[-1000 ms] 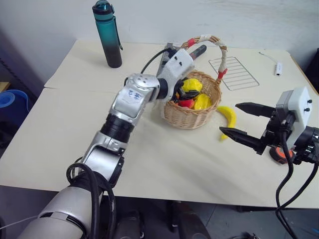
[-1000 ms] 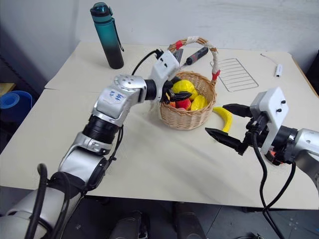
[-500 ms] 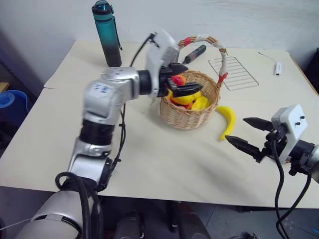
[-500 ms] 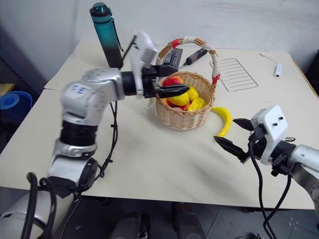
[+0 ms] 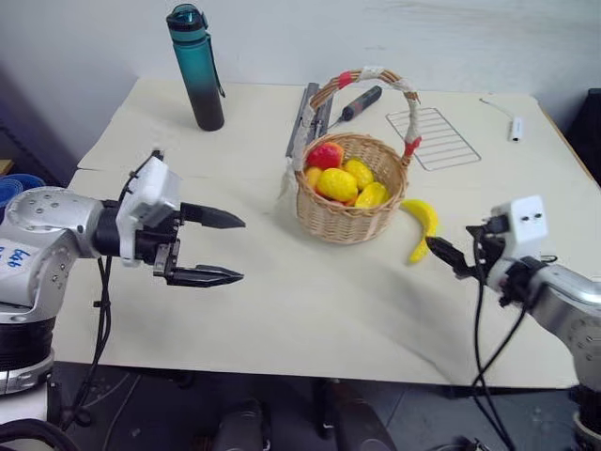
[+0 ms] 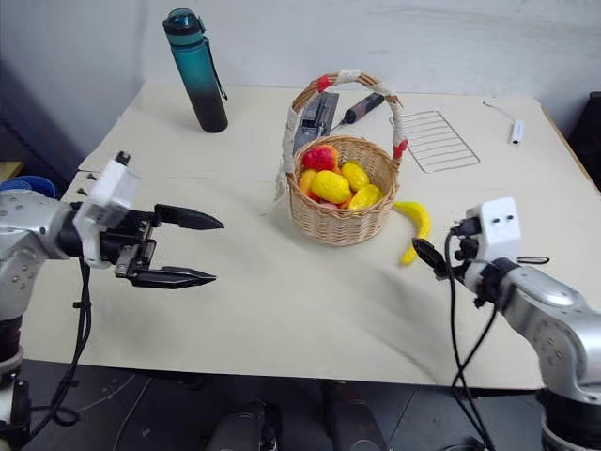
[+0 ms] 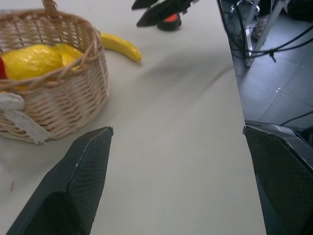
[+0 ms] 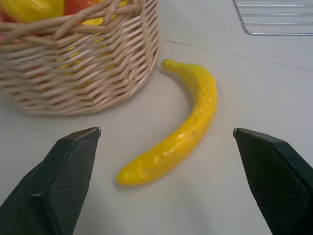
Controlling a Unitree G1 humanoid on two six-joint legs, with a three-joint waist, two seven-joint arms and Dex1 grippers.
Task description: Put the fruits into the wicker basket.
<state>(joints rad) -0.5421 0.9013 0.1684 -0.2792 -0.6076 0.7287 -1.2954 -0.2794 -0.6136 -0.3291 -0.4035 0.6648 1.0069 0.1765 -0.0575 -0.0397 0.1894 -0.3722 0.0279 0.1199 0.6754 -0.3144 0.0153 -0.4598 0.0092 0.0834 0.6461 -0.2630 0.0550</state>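
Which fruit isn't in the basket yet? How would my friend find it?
Find the wicker basket in the middle of the table. Just beside it, on the side facing the right gripper, lies a banana flat on the tabletop. It's long, curved and yellow, and it's outside, while the round red and yellow fruits sit inside the basket.

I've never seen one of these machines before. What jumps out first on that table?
The wicker basket in the middle of the table, heaped with red and yellow fruits, catches the eye first. A lone banana lies on the table just beside it, with the open right hand pointed straight at it. The left hand, also open, hangs over the table on the basket's other side, and a teal bottle stands at the back.
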